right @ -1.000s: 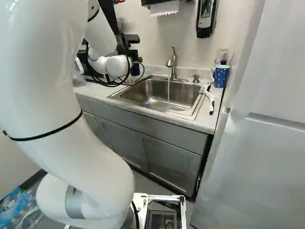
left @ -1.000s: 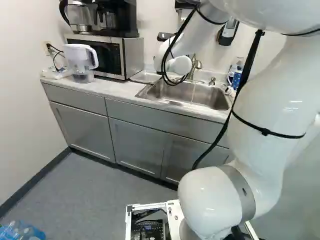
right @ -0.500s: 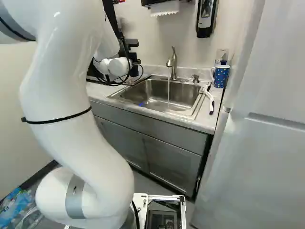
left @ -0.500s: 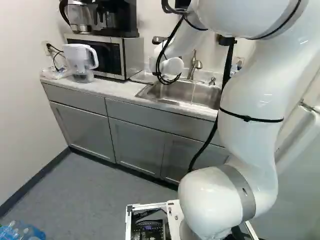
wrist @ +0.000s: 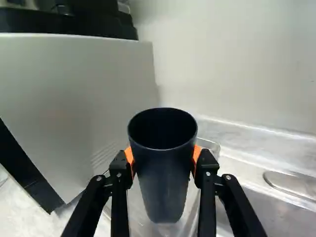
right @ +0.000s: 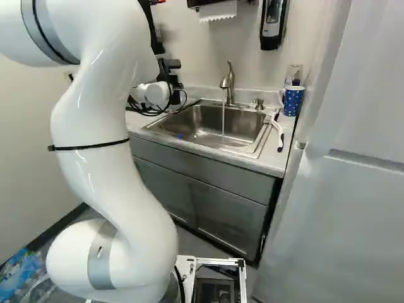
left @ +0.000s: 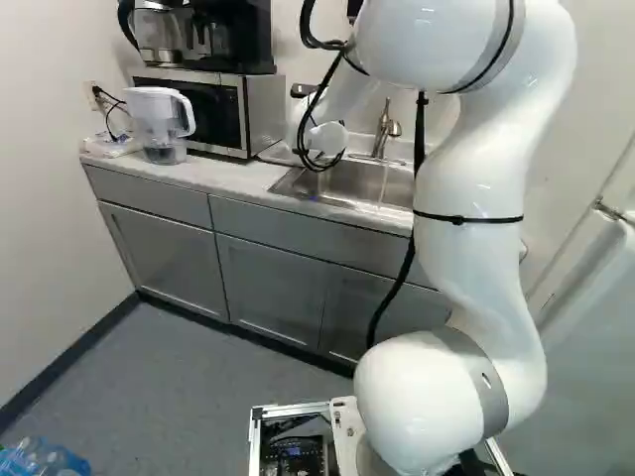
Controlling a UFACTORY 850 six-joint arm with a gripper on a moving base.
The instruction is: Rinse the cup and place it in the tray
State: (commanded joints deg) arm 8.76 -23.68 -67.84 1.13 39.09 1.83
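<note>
A dark cup [wrist: 165, 182], its open rim up, stands between the orange pads of my gripper [wrist: 164, 160], which is shut on it from both sides. Behind and below the cup is a clear tray [wrist: 211, 144], beside the microwave and the sink edge; whether the cup's base touches it, I cannot tell. Both base views hide fingers and cup behind my wrist. Water runs from the faucet [right: 228, 82] into the steel sink [right: 205, 129].
The microwave [left: 260, 111] carries a coffee maker, with a water pitcher [left: 159, 121] beside it. Right of the sink are a blue dotted mug [right: 293, 101] and a white brush [right: 278, 134]. A soap dispenser [right: 273, 24] hangs on the wall; a white refrigerator [right: 341, 208] stands at the right.
My arm has swung and its wrist has shifted toward the left in the left base view, nearer the microwave, carrying the cup along. The base has stayed where it was.
</note>
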